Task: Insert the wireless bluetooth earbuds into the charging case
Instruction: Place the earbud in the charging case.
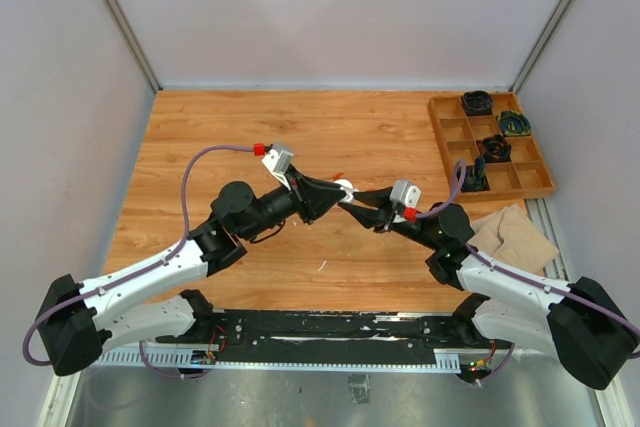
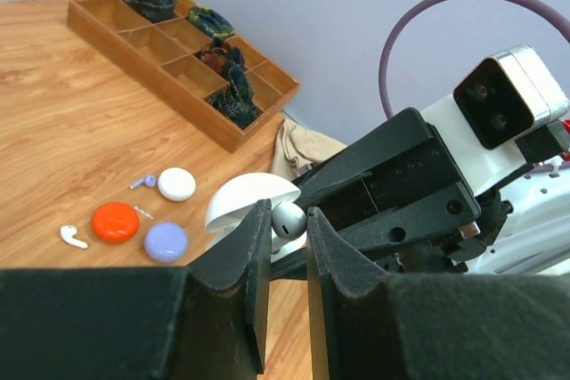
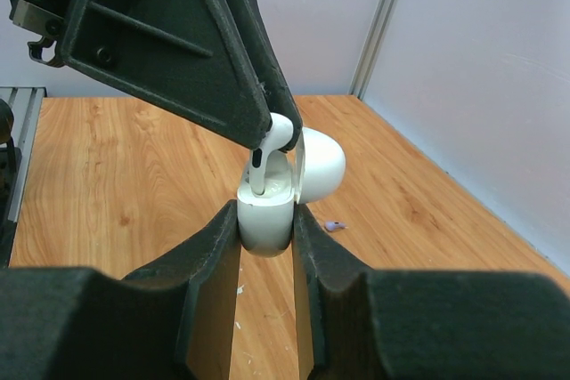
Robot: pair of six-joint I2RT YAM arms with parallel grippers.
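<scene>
Above the middle of the wooden surface (image 1: 250, 137), held clear of it: one white earbud (image 2: 289, 217), pinched by its rounded head between the padded fingers of the left end effector (image 2: 286, 220), stem pointing down into the open white charging case (image 3: 264, 211). Tip of the stem at or just inside a socket of the case; depth of seating not discernible. Case body clamped from both sides in the right end effector (image 3: 265, 224), upright, with its domed lid (image 3: 319, 162) hinged back and away from the earbud. Both end effectors closed on their loads, tips almost meeting, arms extended from opposite sides in the overhead view. Below and beyond, lying on the surface in a loose cluster: a second white earbud (image 2: 73, 237), just beside a round red puck (image 2: 115, 222); a lilac puck (image 2: 166, 242) next to the red one; a white puck (image 2: 176, 184) a little farther back; a pale purple earbud (image 2: 143, 181) just beside the white puck. Near the far right corner of the surface, well apart from the cluster: a shallow wooden tray (image 2: 156, 88) divided into compartments, several holding dark bundled items too small to identify. Between tray and right arm base: a crumpled beige cloth (image 1: 515, 237).
</scene>
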